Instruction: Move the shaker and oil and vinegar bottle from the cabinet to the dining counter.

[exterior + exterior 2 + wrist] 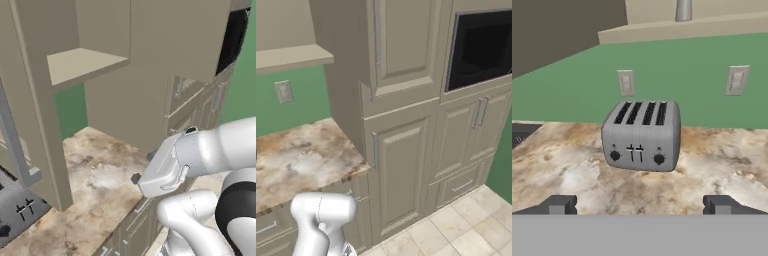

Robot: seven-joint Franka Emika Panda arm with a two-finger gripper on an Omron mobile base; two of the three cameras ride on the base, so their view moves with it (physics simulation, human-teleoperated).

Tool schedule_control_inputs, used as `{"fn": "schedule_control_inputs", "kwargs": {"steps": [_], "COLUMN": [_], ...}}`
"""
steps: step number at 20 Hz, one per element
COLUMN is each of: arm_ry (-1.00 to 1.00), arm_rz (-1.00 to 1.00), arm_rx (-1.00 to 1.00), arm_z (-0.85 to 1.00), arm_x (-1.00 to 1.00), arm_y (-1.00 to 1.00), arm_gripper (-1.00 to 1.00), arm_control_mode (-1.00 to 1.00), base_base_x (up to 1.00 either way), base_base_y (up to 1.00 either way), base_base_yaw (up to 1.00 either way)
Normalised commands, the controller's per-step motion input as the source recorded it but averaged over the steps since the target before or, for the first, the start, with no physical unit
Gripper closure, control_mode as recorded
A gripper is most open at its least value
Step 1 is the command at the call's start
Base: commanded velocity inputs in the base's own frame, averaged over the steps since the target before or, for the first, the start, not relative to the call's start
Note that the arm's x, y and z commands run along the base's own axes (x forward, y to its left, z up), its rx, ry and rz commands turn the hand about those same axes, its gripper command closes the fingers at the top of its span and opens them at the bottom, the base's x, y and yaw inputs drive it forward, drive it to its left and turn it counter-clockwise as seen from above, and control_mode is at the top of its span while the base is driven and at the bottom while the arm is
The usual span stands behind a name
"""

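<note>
The gripper is spread wide, its 2 dark fingertips far apart with nothing between them, above the marbled worktop. Ahead stands 1 silver toaster with 4 slots and 2 knobs. Behind it, the green backsplash carries 2 outlet plates. 1 shaker stands on the cabinet shelf above. 1 dark oven sits in the tall unit.
</note>
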Motion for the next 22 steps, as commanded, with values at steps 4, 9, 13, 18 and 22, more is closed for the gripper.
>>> {"fn": "schedule_control_inputs", "kwargs": {"steps": [4,9,13,18,22], "arm_ry": [0.00,0.00,0.00,0.00,0.00], "arm_rz": [0.00,0.00,0.00,0.00,0.00], "arm_rx": [0.00,0.00,0.00,0.00,0.00], "arm_z": [0.00,0.00,0.00,0.00,0.00], "arm_x": [0.00,0.00,0.00,0.00,0.00], "arm_y": [0.00,0.00,0.00,0.00,0.00], "arm_gripper": [-1.00,-1.00,-1.00,-1.00,-1.00], "arm_control_mode": [1.00,1.00,1.00,1.00,1.00], "base_base_x": [0.61,0.62,0.62,0.59,0.51], "base_base_y": [0.06,0.08,0.25,0.49,0.66], "base_base_yaw": [0.33,0.33,0.34,0.32,0.29]}}
